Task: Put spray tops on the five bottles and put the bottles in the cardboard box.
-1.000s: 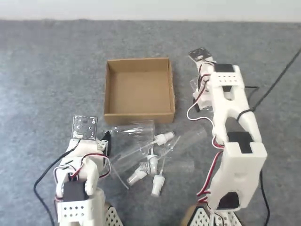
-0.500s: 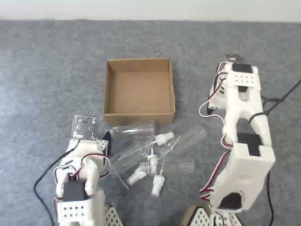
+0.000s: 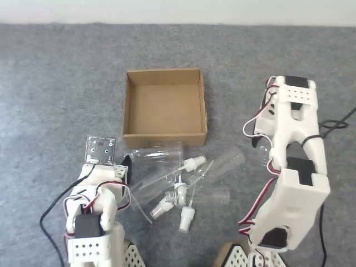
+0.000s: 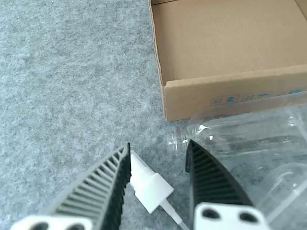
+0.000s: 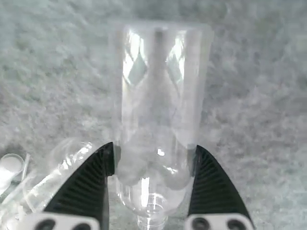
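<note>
Grey carpet (image 3: pixel 67 72) covers the whole table and runs up to a pale wall (image 3: pixel 167 11) along the far edge. At the left, the left arm (image 3: pixel 92 214) sits folded low by the near edge, its wrist pointing towards the box. The left gripper (image 4: pixel 158 155) is just above the carpet with its jaws spread apart and nothing clamped in them. A white spray top (image 4: pixel 151 184) lies on the carpet between the two fingers. Just beyond the fingertips a clear bottle (image 4: pixel 240 134) lies on its side, its mouth towards the gripper, close against the front wall of the cardboard box (image 4: pixel 230 98). From above, the cardboard box (image 3: pixel 164 138) stands open-topped near the middle of the table. In front of it, other bottles (image 3: pixel 225 161) and loose spray tops (image 3: pixel 186 217) lie jumbled together on the carpet between the two arms. At the right, the right arm (image 3: pixel 292 167) stretches out from its base over the carpet to the right of the box, apart from it. The right gripper (image 5: pixel 152 155) is clamped on a held bottle (image 5: pixel 158 86), one finger pressing each side near the shoulder. The neck points back towards the wrist and the base points away. Whether this bottle touches the carpet cannot be told.
</note>
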